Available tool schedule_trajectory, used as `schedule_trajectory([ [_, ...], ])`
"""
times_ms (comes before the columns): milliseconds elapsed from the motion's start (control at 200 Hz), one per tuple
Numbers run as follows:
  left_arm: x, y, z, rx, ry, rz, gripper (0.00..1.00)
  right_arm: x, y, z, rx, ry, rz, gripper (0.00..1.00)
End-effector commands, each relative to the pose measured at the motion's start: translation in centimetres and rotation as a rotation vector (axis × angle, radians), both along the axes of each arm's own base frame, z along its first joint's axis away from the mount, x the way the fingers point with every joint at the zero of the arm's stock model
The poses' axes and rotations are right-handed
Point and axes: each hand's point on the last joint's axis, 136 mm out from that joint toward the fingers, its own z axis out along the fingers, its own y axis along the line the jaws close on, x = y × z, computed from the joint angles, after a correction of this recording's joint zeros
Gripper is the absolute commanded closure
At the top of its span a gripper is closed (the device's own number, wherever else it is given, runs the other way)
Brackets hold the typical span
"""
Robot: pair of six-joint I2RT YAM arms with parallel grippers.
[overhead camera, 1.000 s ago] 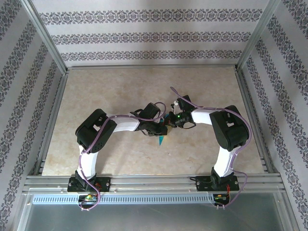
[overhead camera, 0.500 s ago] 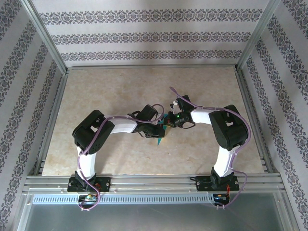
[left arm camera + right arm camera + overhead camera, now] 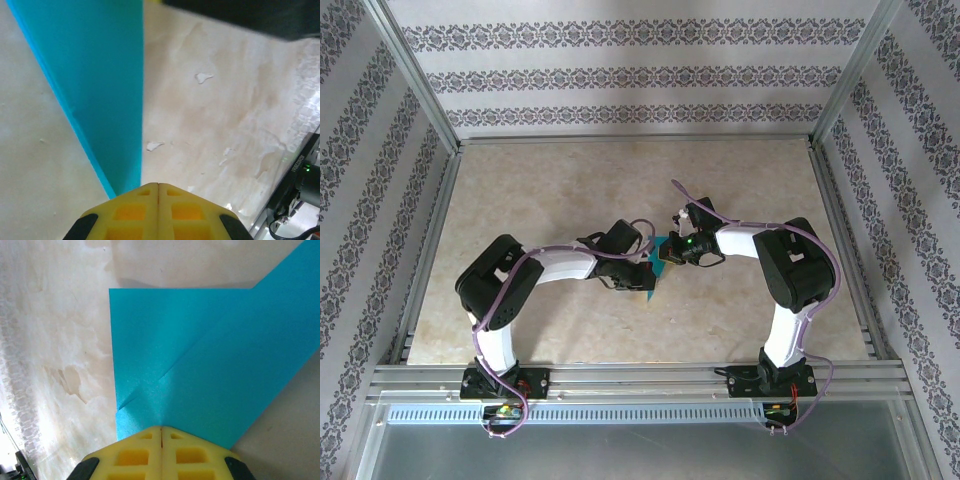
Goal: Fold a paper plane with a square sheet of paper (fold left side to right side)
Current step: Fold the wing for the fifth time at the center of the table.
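Beige marbled table (image 3: 540, 190), patterned walls (image 3: 620, 70) on three sides. Folded teal paper (image 3: 100, 75) lies mid-table between the two wrists, wide at the far end, narrowing to a point on the near side. Left gripper (image 3: 158, 186): fingers pressed together, nothing between them, tips at the narrow point. Right gripper (image 3: 161, 430): fingers likewise pressed together, tips over the wide creased end.
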Motion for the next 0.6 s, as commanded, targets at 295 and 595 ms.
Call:
schedule_trajectory([
  [295,-0.9,-1.9,1.7,-0.049,-0.009,-0.063,1.00,-3.1,-2.3,-5.4,-0.190,0.142,-0.021,1.00],
  [595,-0.9,-1.5,0.3,-0.008,-0.015,-0.045,1.00,-3.2,-2.3,-5.5,-0.200,0.144,-0.016,1.00],
])
